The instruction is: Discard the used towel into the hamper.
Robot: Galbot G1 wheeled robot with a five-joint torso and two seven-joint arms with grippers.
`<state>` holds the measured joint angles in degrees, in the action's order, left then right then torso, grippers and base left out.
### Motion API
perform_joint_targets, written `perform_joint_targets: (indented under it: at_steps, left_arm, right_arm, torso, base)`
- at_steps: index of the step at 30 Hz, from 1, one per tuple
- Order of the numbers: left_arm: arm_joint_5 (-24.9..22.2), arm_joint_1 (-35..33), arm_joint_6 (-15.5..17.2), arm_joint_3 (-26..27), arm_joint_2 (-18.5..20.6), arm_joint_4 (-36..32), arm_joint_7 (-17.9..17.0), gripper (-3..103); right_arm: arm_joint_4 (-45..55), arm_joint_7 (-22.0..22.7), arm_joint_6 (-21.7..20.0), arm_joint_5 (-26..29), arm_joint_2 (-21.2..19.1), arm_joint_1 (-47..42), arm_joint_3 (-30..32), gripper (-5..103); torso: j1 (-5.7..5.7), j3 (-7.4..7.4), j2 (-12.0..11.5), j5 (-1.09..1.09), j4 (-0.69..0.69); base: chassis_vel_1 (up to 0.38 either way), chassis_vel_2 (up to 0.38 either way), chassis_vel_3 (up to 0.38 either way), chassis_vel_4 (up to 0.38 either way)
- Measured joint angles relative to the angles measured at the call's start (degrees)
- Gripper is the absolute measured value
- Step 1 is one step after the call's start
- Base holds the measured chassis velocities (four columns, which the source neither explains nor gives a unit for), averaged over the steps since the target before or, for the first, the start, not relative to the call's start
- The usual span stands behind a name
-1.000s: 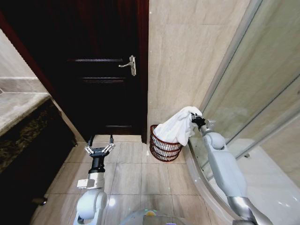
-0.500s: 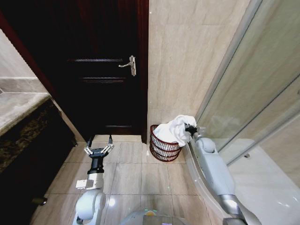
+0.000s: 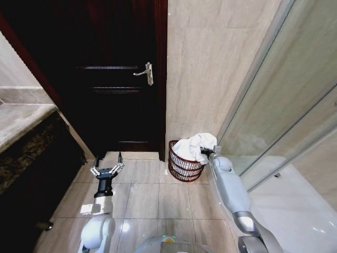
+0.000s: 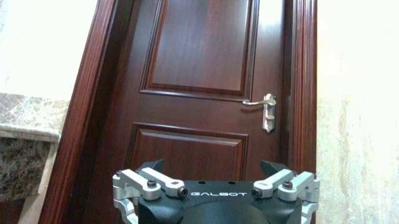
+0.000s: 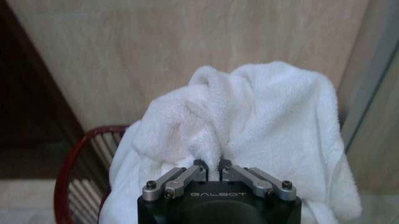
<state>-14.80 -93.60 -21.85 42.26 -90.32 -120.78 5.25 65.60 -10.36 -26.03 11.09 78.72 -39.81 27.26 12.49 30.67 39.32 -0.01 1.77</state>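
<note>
a: starting at the left, what is the left gripper [image 3: 105, 170] doing?
b: it hangs over the tiled floor [image 3: 147, 197] in front of the dark wooden door [image 3: 110, 79], well apart from the basket. its fingers are spread wide with nothing between them. in the left wrist view the same gripper [image 4: 215, 179] faces the door [image 4: 199, 84] and its silver lever handle [image 4: 265, 109]

a: and further over?
b: the hamper [image 3: 181, 164] stands on the floor against the beige wall [image 3: 210, 68], just beside the door frame. it is a dark reddish-brown wire basket, wider at the rim than at the base

a: where is the towel against the right gripper?
b: the white towel [image 3: 194, 147] is bunched up on top of the hamper, heaped above its rim and draped toward the side nearest the arm. the right gripper [image 3: 206, 152] sits at the towel's edge, right at the rim of the hamper, touching the cloth

a: is it holding on?
b: yes. in the right wrist view the gripper [image 5: 212, 166] has its fingers pinched nearly together on a fold of the towel [image 5: 249, 126], and the cloth rises in a mound beyond the tips. the red rim of the hamper [image 5: 74, 163] curves beside and under it

a: what is inside the hamper?
b: the lower part of the towel hangs into it; i cannot tell whether anything else lies below

a: anything further right?
b: the glass shower screen [image 3: 284, 105], close by the right arm
</note>
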Motion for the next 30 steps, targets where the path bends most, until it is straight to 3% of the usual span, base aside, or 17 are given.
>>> perform_joint_targets:
  at_steps: [2,4,6,7,10,11,13,14,16,17,18,19,22,23,25,26,30]
  left_arm:
    - [-0.2,0.1,0.0,0.1,0.1,0.0,0.0,100]
    - [-0.6,0.4,0.1,0.2,0.3,0.0,0.0,100]
    - [-0.8,0.4,0.1,0.3,0.3,-0.1,0.0,100]
    - [-1.0,0.4,0.2,0.3,0.4,-0.1,0.1,100]
    - [-1.2,0.3,0.1,0.3,0.4,0.0,0.2,100]
    - [-1.3,0.2,0.0,0.3,0.5,0.1,0.3,100]
    - [-1.4,0.1,-0.1,0.3,0.6,0.3,0.4,100]
    - [-1.6,0.1,-0.3,0.3,0.7,0.4,0.5,100]
    - [-1.9,0.0,-0.4,0.3,0.9,0.5,0.5,100]
    - [-2.1,0.0,-0.5,0.2,1.1,0.6,0.6,100]
    - [-2.2,0.1,-0.5,0.3,1.3,0.7,0.6,100]
    - [-2.2,0.4,-0.6,0.3,1.4,1.0,0.7,100]
    - [-2.2,0.7,-0.6,0.2,1.5,1.4,0.9,100]
    - [-2.2,0.9,-0.6,-0.1,1.5,1.4,0.9,100]
    - [-2.0,1.0,-0.5,-0.5,1.5,1.5,0.9,100]
    - [-1.8,1.2,-0.4,-0.8,1.4,1.5,0.9,100]
    - [-1.3,1.8,0.4,-1.3,1.1,1.5,0.9,100]
  right_arm:
    - [0.0,-0.2,-0.1,-0.5,0.0,-0.1,0.0,6]
    - [1.1,0.3,-0.4,-1.6,-0.2,-0.5,0.0,27]
    - [2.8,0.9,-0.9,-1.5,-0.6,-1.0,0.0,27]
    - [5.5,1.5,-1.4,-1.2,-1.3,-1.8,0.1,37]
    - [9.9,2.1,-1.5,-1.1,-2.5,-3.5,0.5,37]
    - [12.0,2.5,-1.4,-1.1,-3.0,-4.6,0.8,49]
    - [14.1,2.9,-1.2,-1.0,-3.6,-5.6,1.2,49]
    - [16.1,3.3,-1.1,-0.9,-4.0,-6.7,1.7,60]
    - [18.0,3.6,-0.9,-0.9,-4.5,-7.9,2.3,60]
    - [19.8,3.7,-0.8,-0.9,-4.8,-9.1,2.8,70]
    - [22.0,3.7,-0.7,-0.8,-5.0,-10.7,3.4,70]
    - [23.4,3.6,-0.7,-0.6,-5.2,-11.7,3.8,81]
    - [25.1,3.3,-0.1,-0.2,-5.3,-13.0,4.1,81]
    - [25.1,3.2,1.5,-0.1,-5.3,-13.2,4.1,91]
    - [24.4,3.2,3.3,-0.1,-5.3,-13.1,4.1,91]
    - [23.8,3.5,4.3,-0.1,-5.1,-12.8,4.1,98]
    - [24.2,4.2,5.1,0.5,-5.1,-12.4,4.1,100]
  torso:
    - [0.00,0.00,0.0,0.01,0.00]
    - [0.00,0.00,0.0,0.02,0.00]
    - [0.01,0.01,0.0,0.03,0.00]
    - [0.01,0.00,0.0,0.02,0.00]
    - [0.01,0.00,0.0,0.01,0.00]
    - [0.01,0.00,0.0,0.02,-0.01]
    - [0.01,0.00,0.0,0.02,-0.01]
    - [0.00,0.00,0.0,0.01,-0.01]
    - [0.00,0.00,0.0,0.01,-0.01]
    - [0.00,0.00,0.0,0.02,-0.01]
    - [0.00,0.00,0.0,0.01,-0.01]
    - [0.00,0.00,0.0,0.02,-0.01]
    - [0.00,0.00,0.0,0.01,-0.02]
    - [0.00,0.00,0.0,0.01,-0.01]
    - [0.00,0.00,0.0,0.01,-0.01]
    - [0.00,0.00,0.0,0.02,-0.01]
    - [0.00,0.00,0.0,0.02,0.00]
  base:
    - [0.000,0.000,0.000,0.000]
    - [0.000,0.000,0.000,0.000]
    - [0.000,0.000,0.000,0.000]
    - [0.000,0.000,0.000,0.000]
    - [0.000,0.000,0.000,0.000]
    - [0.000,0.000,0.000,0.000]
    - [0.000,0.000,0.000,0.000]
    - [0.000,0.000,0.000,0.000]
    - [0.000,0.000,0.000,0.000]
    - [0.000,0.000,0.000,0.000]
    - [0.000,0.000,0.000,0.000]
    - [0.000,0.000,0.000,0.000]
    - [0.000,0.000,0.000,0.000]
    - [0.000,0.000,0.000,0.000]
    - [0.000,0.000,0.000,0.000]
    - [0.000,0.000,0.000,0.000]
    - [0.000,0.000,0.000,0.000]
